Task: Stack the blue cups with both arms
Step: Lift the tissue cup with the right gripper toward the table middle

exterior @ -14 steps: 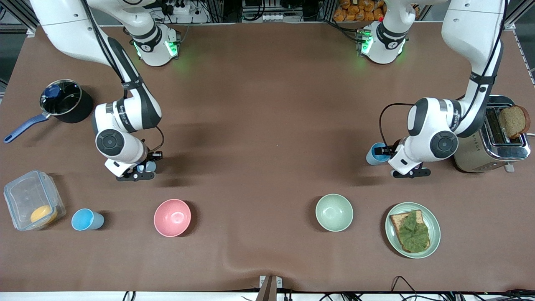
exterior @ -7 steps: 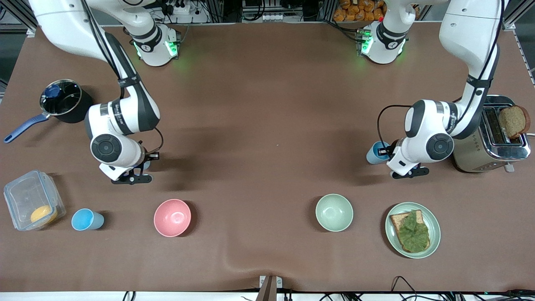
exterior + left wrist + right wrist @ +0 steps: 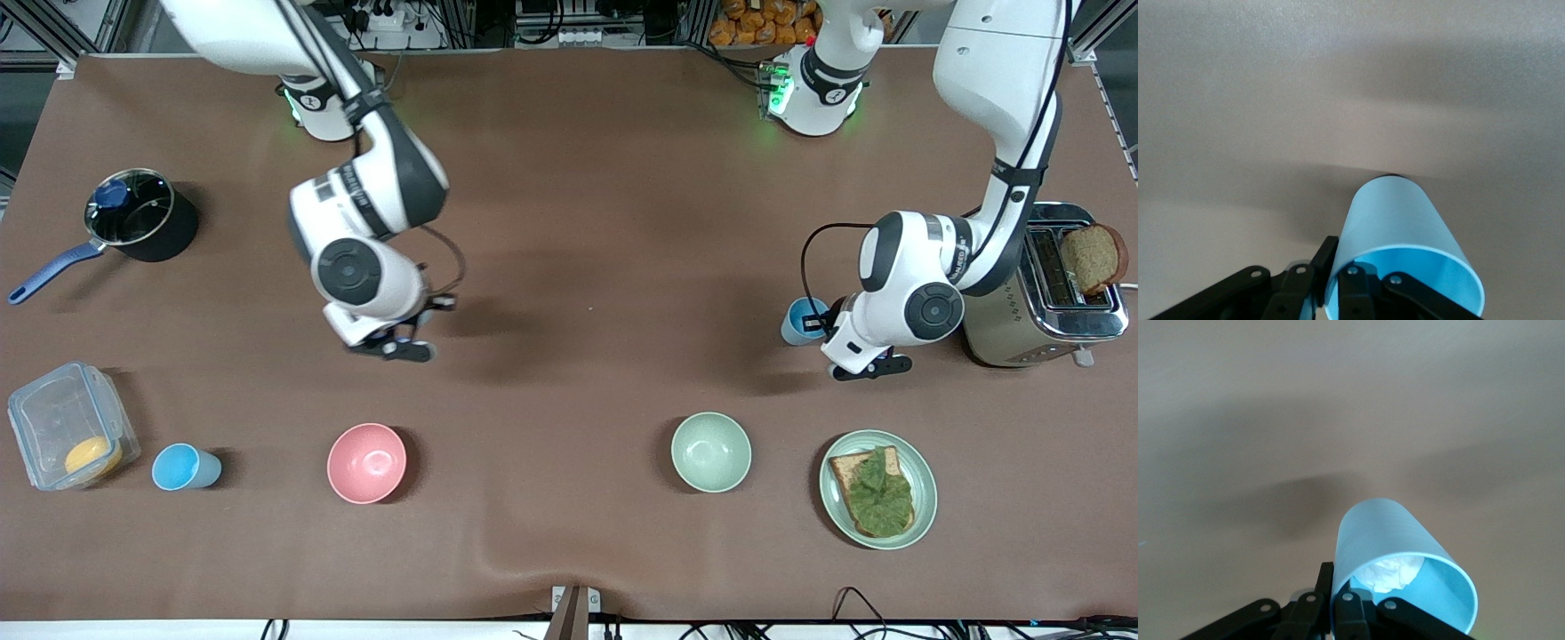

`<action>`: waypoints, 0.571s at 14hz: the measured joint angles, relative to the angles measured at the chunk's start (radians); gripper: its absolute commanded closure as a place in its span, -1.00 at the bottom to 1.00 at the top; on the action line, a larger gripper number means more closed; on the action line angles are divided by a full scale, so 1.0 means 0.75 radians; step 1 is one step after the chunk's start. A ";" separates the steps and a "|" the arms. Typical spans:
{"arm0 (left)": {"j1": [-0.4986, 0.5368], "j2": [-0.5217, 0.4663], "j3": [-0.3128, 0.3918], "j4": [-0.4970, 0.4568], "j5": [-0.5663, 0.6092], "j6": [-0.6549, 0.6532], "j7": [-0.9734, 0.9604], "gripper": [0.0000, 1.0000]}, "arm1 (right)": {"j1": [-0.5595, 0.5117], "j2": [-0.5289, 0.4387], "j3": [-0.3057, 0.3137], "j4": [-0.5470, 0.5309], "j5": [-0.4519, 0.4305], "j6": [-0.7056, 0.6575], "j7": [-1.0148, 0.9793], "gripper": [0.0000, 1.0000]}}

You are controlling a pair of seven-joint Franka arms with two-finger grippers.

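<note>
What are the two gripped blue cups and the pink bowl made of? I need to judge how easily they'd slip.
The left pincer's cup looks like smooth matte plastic: thin rim, even colour. The right pincer's cup, with a white lump inside, looks the same. The pink bowl shows a soft sheen, probably plastic or melamine.

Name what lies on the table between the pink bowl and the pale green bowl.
Nothing: in the front view, only bare brown table lies between the pink bowl and the pale green bowl.

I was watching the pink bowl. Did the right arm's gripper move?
Yes. The right gripper, shut on a blue cup, has gone toward the table's middle: earlier it was short of the pink bowl, now it is just past it.
</note>
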 measured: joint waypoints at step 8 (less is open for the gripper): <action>-0.011 0.009 0.002 0.017 0.000 0.028 -0.001 1.00 | 0.246 0.234 -0.004 0.079 0.271 0.458 0.404 1.00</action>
